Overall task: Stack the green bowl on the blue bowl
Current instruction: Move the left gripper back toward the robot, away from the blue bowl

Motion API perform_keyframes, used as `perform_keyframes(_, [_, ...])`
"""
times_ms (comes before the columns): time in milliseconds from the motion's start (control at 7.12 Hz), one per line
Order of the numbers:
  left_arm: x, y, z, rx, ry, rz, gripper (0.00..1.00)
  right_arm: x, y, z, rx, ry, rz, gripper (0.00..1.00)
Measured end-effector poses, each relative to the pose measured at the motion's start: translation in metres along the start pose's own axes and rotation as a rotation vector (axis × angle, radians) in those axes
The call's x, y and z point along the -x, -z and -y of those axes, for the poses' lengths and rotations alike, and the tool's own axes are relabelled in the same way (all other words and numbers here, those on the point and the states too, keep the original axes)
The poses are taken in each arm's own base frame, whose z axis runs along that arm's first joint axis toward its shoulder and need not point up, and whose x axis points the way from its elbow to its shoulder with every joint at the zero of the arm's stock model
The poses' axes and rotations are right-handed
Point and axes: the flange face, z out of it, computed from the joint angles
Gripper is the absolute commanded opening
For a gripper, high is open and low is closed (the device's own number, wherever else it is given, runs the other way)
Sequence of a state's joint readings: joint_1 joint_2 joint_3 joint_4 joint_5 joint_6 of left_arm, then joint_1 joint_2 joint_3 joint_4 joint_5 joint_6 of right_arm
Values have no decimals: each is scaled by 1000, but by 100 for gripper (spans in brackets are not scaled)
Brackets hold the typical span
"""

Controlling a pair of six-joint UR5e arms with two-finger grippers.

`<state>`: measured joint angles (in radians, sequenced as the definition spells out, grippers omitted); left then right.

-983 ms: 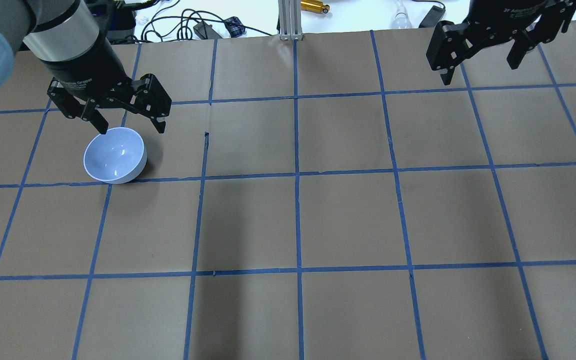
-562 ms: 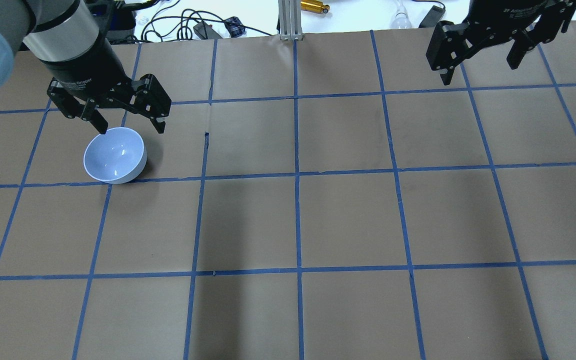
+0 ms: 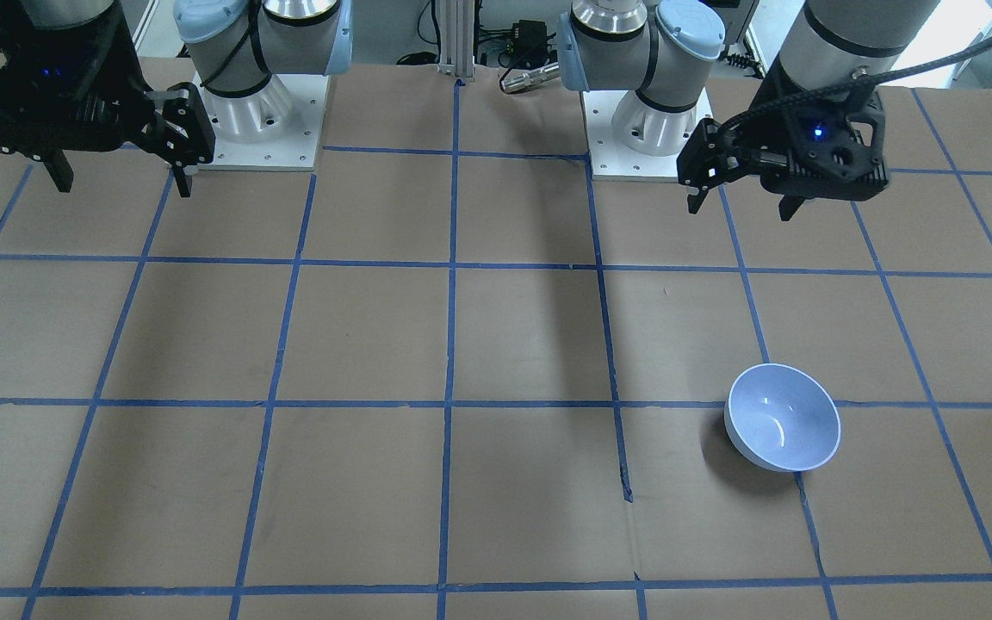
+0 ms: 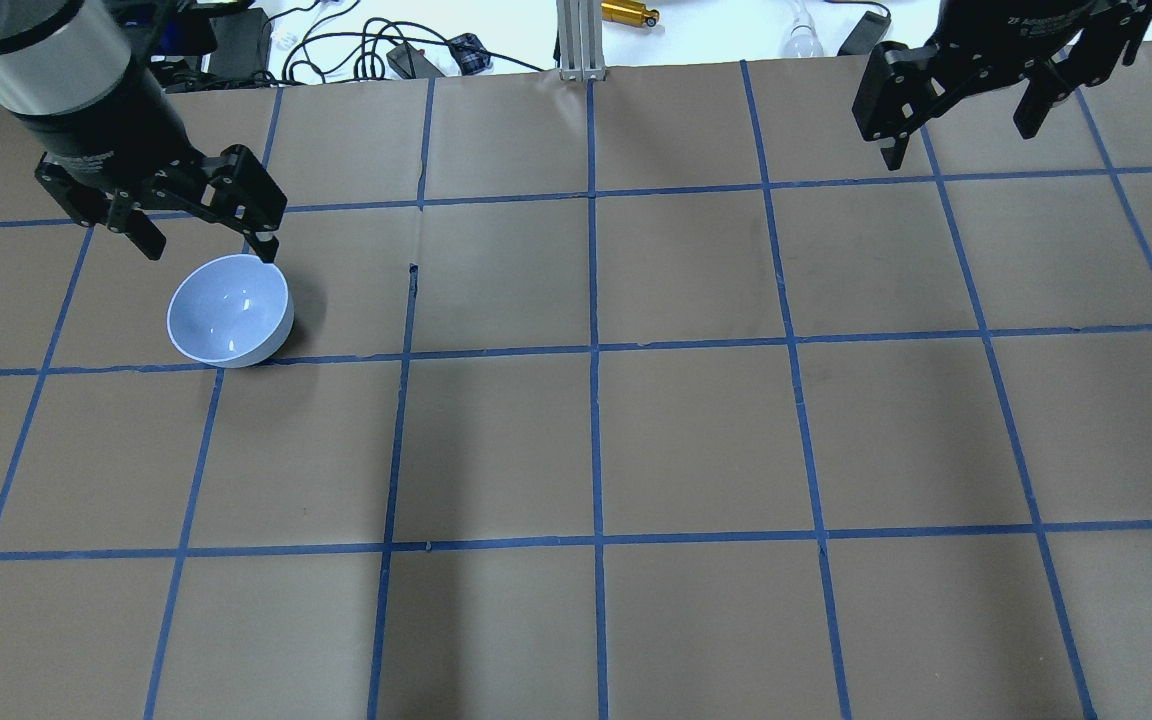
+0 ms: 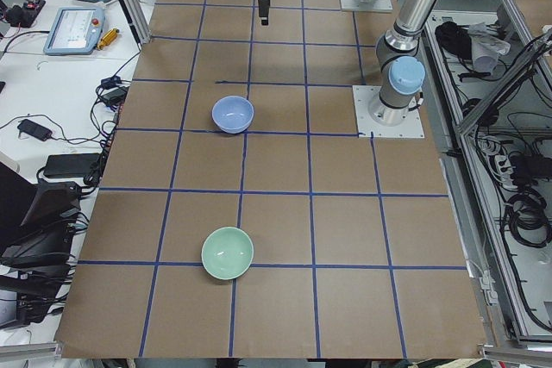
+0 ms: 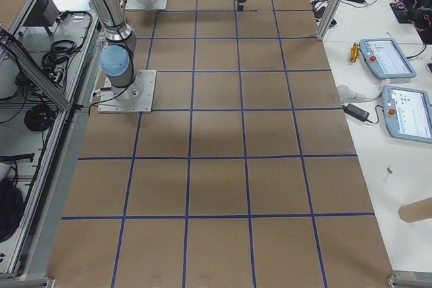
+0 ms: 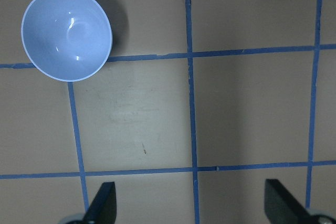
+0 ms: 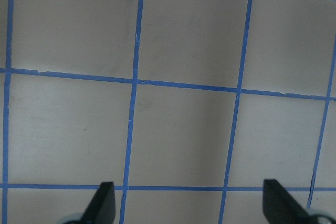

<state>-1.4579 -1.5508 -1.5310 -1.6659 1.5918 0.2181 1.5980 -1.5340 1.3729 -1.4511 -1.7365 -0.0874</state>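
Note:
The blue bowl (image 4: 230, 310) stands upright and empty on the brown table; it also shows in the front view (image 3: 783, 417), the left wrist view (image 7: 66, 33) and the exterior left view (image 5: 233, 114). The green bowl (image 5: 228, 252) shows only in the exterior left view, upright near the table's left end, about two grid squares from the blue one. My left gripper (image 4: 208, 250) (image 3: 740, 209) is open and empty, raised beside the blue bowl. My right gripper (image 4: 958, 145) is open and empty, high over the far right of the table (image 3: 117, 187).
Blue tape lines grid the brown table (image 4: 696, 440). An aluminium post (image 4: 581, 40), cables and small tools lie past the far edge. The two arm bases (image 3: 255, 120) stand on the robot's side. Teach pendants (image 5: 78, 30) lie on a side bench.
My left gripper has moved left and a little back from over the blue bowl's rim, still open. The blue bowl and the right gripper have not moved.

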Motion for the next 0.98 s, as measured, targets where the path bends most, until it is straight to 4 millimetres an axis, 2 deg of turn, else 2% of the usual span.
perform_keyframes(281, [49,3,-1,-9,-74,0,100,0,0,0,0,0,0,100])
perform_keyframes(702, [146,-1,-11,-11,-157,-13,100,0,0,0,0,0,0,100])
perform_keyframes(983, [199,-10,-19,-17,-239,-12,100,0,0,0,0,0,0,100])
